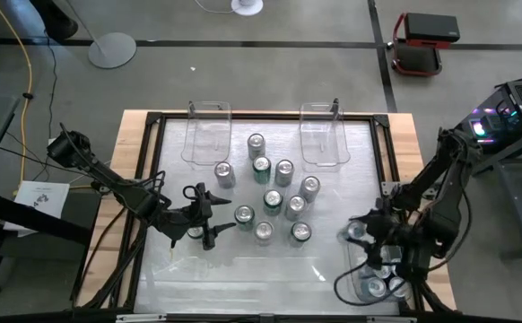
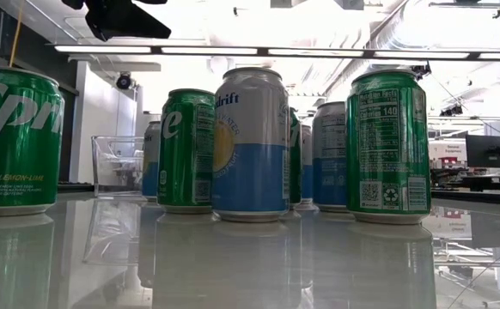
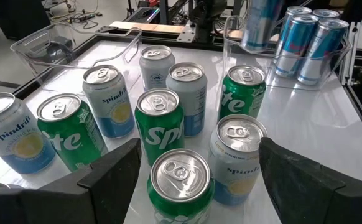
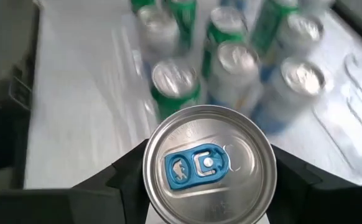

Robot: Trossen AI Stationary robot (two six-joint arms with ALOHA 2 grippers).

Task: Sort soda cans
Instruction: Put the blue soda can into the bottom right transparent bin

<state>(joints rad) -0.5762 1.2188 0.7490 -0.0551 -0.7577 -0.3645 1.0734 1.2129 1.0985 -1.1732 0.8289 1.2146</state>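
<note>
Holding a blue-tabbed can (image 4: 209,163) clenched in your right claw (image 1: 361,235), you are hovering beside the near right bin (image 1: 378,283); lower it straight in. Your left claw (image 3: 196,180) is spread wide, above and short of a green can (image 3: 181,183), with the cluster (image 1: 274,193) beyond.

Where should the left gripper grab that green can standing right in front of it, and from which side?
Grip the green can across its round side wall, below the rim. It stands upright beyond and below the left gripper's open fingers, so lower and advance from the left side.
</note>
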